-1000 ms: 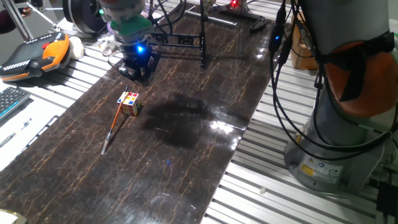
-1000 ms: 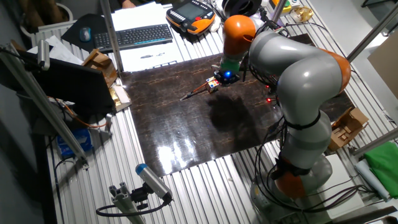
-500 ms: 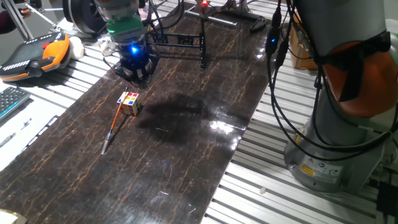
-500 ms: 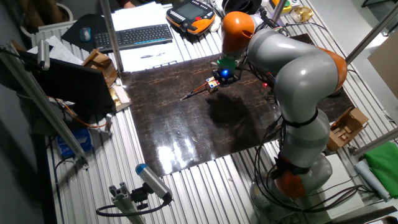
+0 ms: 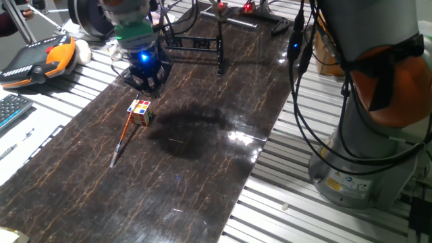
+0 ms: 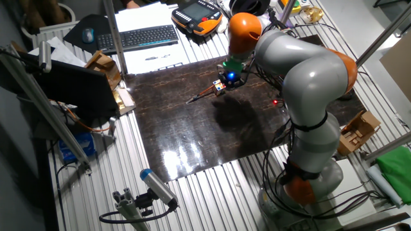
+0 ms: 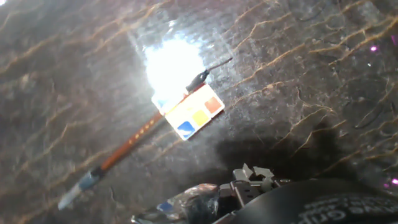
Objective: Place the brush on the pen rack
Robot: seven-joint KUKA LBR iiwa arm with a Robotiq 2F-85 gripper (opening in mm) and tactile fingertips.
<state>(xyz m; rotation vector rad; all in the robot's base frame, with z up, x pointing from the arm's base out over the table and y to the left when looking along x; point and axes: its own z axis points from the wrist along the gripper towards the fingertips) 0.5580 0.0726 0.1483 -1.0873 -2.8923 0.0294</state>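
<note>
The brush (image 5: 122, 140) slants up from the dark marbled tabletop, orange-brown shaft with a dark tip, resting on the multicoloured cube (image 5: 141, 112). In the hand view the brush (image 7: 134, 140) runs diagonally over the cube (image 7: 189, 112). My gripper (image 5: 146, 82) hovers just behind the cube, above the table, fingers apart and empty, with a blue light glowing on it. It also shows in the other fixed view (image 6: 231, 81), beside the brush (image 6: 202, 95). The black pen rack (image 5: 197, 44) stands at the far end of the table, behind the gripper.
An orange and black handheld pendant (image 5: 40, 59) and a keyboard (image 5: 10, 108) lie left of the tabletop. Cables (image 5: 304, 88) hang at the right beside the robot base (image 5: 364, 162). Slatted aluminium decking surrounds the dark top.
The gripper has turned a little, staying above the table near the cube. The brush and cube have not moved.
</note>
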